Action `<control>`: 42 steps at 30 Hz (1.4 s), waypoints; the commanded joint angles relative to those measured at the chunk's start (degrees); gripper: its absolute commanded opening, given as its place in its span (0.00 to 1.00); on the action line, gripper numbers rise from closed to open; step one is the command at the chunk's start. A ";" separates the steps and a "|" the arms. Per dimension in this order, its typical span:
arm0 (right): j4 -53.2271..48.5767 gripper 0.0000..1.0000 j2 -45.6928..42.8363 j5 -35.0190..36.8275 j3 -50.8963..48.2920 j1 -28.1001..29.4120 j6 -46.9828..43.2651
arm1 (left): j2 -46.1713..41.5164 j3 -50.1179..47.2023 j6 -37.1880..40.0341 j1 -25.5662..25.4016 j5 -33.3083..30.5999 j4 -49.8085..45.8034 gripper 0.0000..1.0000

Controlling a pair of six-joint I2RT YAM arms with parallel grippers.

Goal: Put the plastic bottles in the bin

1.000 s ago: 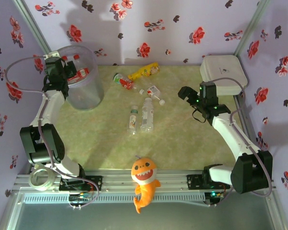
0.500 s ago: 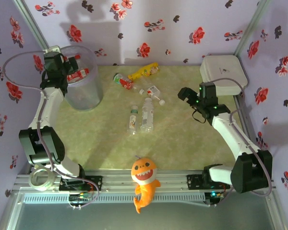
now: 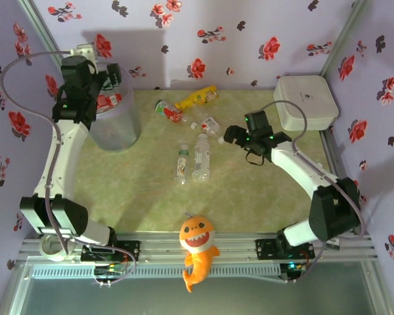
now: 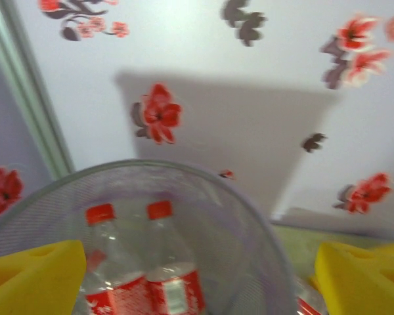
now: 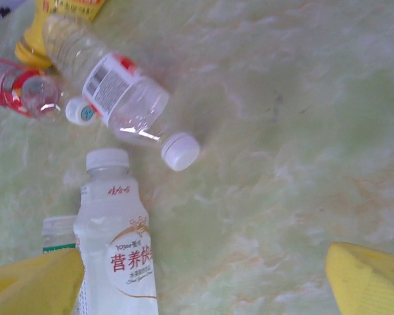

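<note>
The bin (image 3: 115, 117) stands at the back left, with red-labelled plastic bottles (image 3: 107, 101) inside it. My left gripper (image 3: 110, 74) hovers above its far rim, open and empty. In the left wrist view two red-capped bottles (image 4: 164, 266) stand inside the bin (image 4: 249, 216), between my yellow pads (image 4: 36, 279). On the mat lie a yellow bottle (image 3: 197, 97), a red-labelled one (image 3: 169, 110), a clear white-labelled one (image 3: 209, 125) and two side by side (image 3: 201, 156). My right gripper (image 3: 228, 136) is open just right of them. Its wrist view has a milky white bottle (image 5: 115, 243) by the left pad.
A white square lidded box (image 3: 306, 102) sits at the back right. An orange plush fish (image 3: 197, 244) lies at the near edge between the arm bases. Floral walls close in the mat on three sides. Bare mat lies right of the bottles (image 5: 282, 164).
My left gripper has risen up and back from inside the bin, jaws wider. My right arm has swung left from beside the white box towards the bottles on the mat.
</note>
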 commanded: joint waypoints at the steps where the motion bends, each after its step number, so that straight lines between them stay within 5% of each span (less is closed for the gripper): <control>1: -1.24 0.95 3.71 2.42 3.40 1.48 -1.87 | -4.06 -2.73 -1.23 -3.40 4.50 -3.12 0.91; 21: -1.41 0.92 25.37 -0.17 19.70 2.65 -17.28 | -11.86 -29.42 -17.28 -17.87 12.25 -0.69 0.88; 29: -0.95 0.80 33.91 -2.56 26.10 2.55 -20.78 | -11.41 -38.68 -27.04 -21.07 12.25 9.55 0.88; 42: 1.56 0.91 40.33 -4.84 30.02 1.94 -24.81 | -9.40 -39.92 -28.55 -21.61 11.95 11.84 0.92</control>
